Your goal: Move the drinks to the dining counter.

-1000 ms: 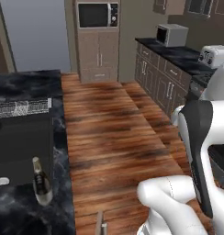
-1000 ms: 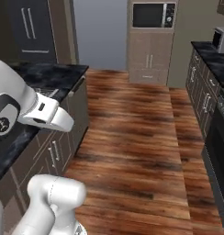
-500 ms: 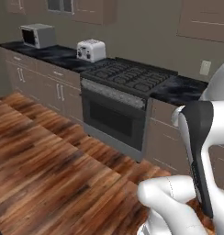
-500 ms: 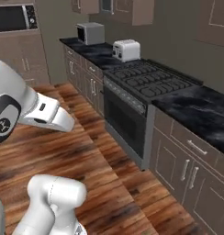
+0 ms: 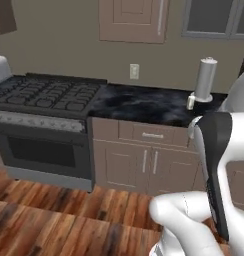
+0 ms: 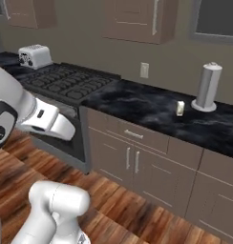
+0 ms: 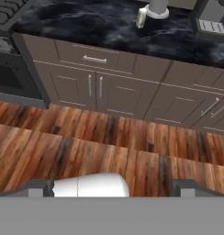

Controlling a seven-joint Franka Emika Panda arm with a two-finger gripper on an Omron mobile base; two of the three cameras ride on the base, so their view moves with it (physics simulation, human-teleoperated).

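Observation:
One of the drinks, a small white-yellow carton [image 5: 190, 102] [image 6: 180, 108] [image 7: 141, 18], stands upright on a black marble worktop [image 5: 139, 102] [image 6: 137, 102] [image 7: 81, 23] over handled drawers, right beside a tall grey paper-towel cylinder [image 5: 205, 79] [image 6: 207, 86] [image 7: 157, 5]. My gripper [image 7: 114, 189] hangs open over the wooden floor, well short of the cabinets and the carton, with nothing between its fingers. The dining counter is out of view.
A gas stove [image 5: 44, 95] [image 6: 66, 81] with an oven door adjoins the worktop on the left. A white toaster [image 6: 33, 55] sits beyond it. Wooden floor [image 7: 109, 137] lies between me and the cabinets [image 7: 93, 87]. A grey appliance [image 7: 212, 20] stands right of the cylinder.
The whole picture has swung as the base turned: from the island and floor, past the stove, to the worktop with the carton. The gripper stays open.

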